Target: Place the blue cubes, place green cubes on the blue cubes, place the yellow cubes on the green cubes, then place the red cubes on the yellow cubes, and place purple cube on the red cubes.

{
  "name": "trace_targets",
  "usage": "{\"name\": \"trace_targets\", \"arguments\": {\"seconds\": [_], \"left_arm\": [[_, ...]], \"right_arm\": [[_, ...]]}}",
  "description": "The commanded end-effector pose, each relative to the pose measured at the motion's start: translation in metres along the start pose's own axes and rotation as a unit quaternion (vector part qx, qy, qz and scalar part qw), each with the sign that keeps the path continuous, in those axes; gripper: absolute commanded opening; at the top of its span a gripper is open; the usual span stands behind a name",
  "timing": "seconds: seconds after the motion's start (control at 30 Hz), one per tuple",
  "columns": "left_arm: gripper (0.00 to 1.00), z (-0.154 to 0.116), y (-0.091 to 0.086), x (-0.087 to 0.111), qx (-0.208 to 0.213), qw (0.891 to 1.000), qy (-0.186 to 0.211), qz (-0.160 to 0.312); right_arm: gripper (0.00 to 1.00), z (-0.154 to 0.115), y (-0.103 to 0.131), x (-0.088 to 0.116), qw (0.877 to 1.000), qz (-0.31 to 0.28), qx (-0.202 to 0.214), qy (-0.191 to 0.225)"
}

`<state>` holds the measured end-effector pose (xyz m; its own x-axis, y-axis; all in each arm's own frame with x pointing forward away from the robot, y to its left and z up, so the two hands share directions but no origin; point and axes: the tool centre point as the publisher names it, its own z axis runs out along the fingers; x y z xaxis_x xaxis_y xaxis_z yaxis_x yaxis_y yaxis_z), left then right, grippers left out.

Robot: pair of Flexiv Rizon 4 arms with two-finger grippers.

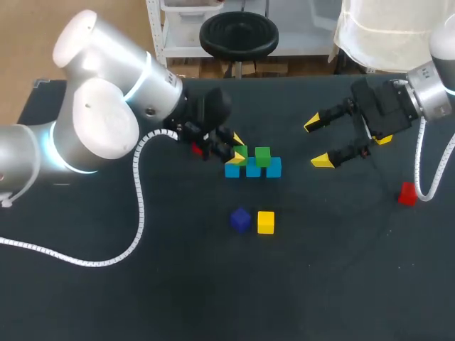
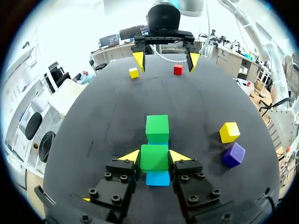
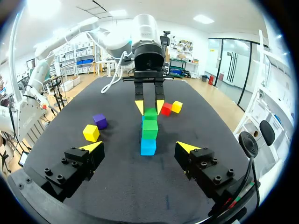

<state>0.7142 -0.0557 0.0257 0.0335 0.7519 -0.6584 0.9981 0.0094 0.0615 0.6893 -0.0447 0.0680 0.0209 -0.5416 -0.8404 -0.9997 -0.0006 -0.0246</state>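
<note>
Three blue cubes (image 1: 253, 170) lie in a row at mid-table. My left gripper (image 1: 238, 153) is shut on a green cube (image 2: 154, 157) that rests across the left-end and middle blue cubes (image 2: 157, 178). A second green cube (image 1: 262, 156) sits across the middle and right-end blue cubes, just ahead of the left fingers. In front of the row lie a purple cube (image 1: 240, 219) and a yellow cube (image 1: 265, 222). A red cube (image 1: 407, 193) lies at the right. My right gripper (image 1: 318, 142) hangs open and empty to the right of the row, facing it.
A red cube (image 3: 166, 108) and a yellow cube (image 3: 176, 106) lie close beside the left gripper, on its far side. Another yellow cube (image 2: 134, 72) sits by the right gripper. The left arm's white cable (image 1: 138, 206) trails over the table's left part.
</note>
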Motion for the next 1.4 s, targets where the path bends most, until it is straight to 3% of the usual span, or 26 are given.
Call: {"name": "trace_targets", "arguments": {"seconds": [0.03,0.37,1.4], "left_arm": [[0.0,-0.0009,0.0003,-0.0001,0.002,1.0,0.003,-0.001],[0.0,-0.0031,-0.0055,-0.003,-0.001,1.0,0.005,-0.003],[0.0,0.0033,-0.0004,-0.0029,0.004,1.0,0.006,0.0]], "right_arm": [[1.0,0.0,0.0003,0.0002,1.0,-0.001,0.001,-0.001],[1.0,0.0,0.0003,0.0002,1.0,-0.001,0.001,-0.001],[1.0,0.0,0.0003,0.0002,1.0,-0.001,0.001,-0.001]]}}
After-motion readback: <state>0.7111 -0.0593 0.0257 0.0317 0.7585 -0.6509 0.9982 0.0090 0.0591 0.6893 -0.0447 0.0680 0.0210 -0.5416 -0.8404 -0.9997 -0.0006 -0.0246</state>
